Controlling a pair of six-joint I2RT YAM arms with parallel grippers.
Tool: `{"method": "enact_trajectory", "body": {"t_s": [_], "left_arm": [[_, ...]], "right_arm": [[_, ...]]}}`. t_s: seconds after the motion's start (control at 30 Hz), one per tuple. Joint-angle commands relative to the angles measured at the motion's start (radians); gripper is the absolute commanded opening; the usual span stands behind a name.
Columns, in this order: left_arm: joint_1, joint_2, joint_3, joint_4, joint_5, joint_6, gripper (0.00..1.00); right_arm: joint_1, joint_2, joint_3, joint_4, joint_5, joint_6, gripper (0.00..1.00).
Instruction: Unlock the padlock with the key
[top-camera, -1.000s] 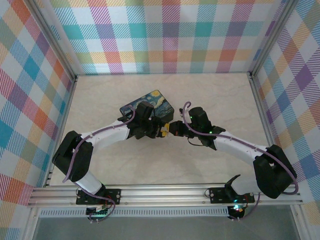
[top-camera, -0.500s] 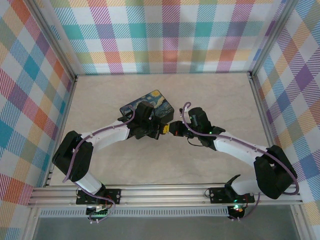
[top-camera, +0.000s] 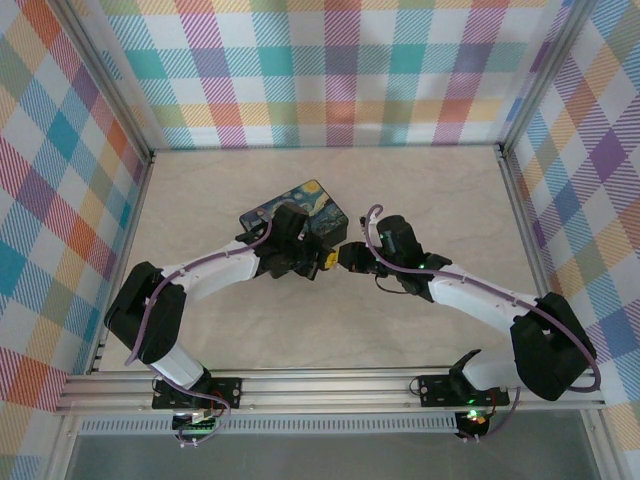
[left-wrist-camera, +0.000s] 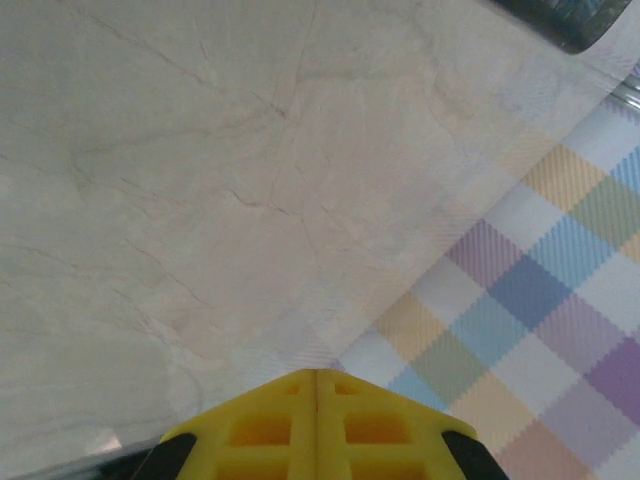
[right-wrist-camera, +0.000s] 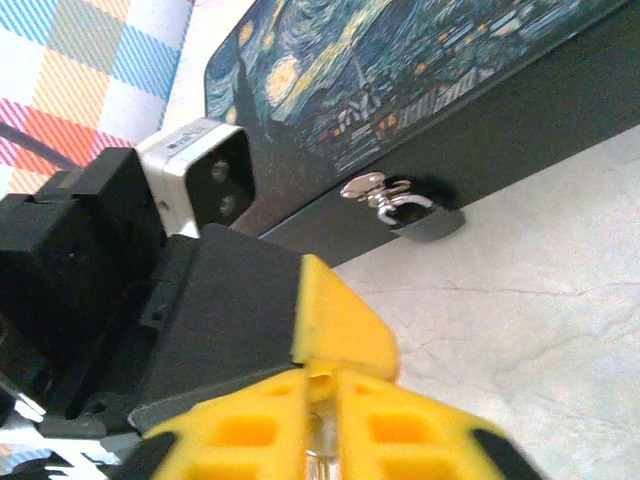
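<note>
The padlock (right-wrist-camera: 415, 212) hangs on the box's (right-wrist-camera: 420, 80) front wall. Near the box, the closed left end effector (left-wrist-camera: 316, 385) meets the right end effector (right-wrist-camera: 320, 385), probably to pass the key (right-wrist-camera: 318, 455), a pale sliver in the right one's narrow gap. I cannot tell whether it is gripped.

Item 1, top view: we look steeply down from above and behind the arm bases, far enough back to take in the whole table (top-camera: 420, 190) and the checked walls (top-camera: 340, 70)

Item 2, left wrist view: we sit very close over bare tabletop, facing along the left gripper (left-wrist-camera: 317, 375) toward the foot of one of the checked walls

Item 3, right wrist view: we look low and close past the right gripper (right-wrist-camera: 320, 378) at the side of the blue box (right-wrist-camera: 400, 70)

Shared: the top and right wrist views both hold the blue box and the left arm's wrist (right-wrist-camera: 90, 260)
</note>
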Motion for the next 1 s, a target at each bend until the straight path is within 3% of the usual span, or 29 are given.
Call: {"method": "enact_trajectory", "body": {"t_s": [0.0, 0.2, 0.4, 0.53, 0.97], "left_arm": [[0.011, -0.028, 0.046, -0.109, -0.054, 0.129, 0.0], [0.016, -0.015, 0.049, -0.084, -0.062, 0.163, 0.0], [0.023, -0.02, 0.055, -0.039, -0.069, 0.208, 0.0], [0.029, -0.03, 0.058, -0.023, -0.062, 0.229, 0.0], [0.038, -0.049, 0.035, -0.008, -0.039, 0.231, 0.0]], "right_arm": [[-0.008, -0.026, -0.004, -0.006, 0.025, -0.013, 0.23], [-0.013, -0.047, 0.01, -0.078, 0.046, 0.023, 0.34], [-0.038, 0.009, 0.027, -0.082, -0.054, 0.171, 0.33], [-0.053, 0.044, -0.026, 0.061, -0.117, 0.308, 0.31], [-0.068, 0.107, 0.006, 0.104, -0.118, 0.44, 0.29]]}}
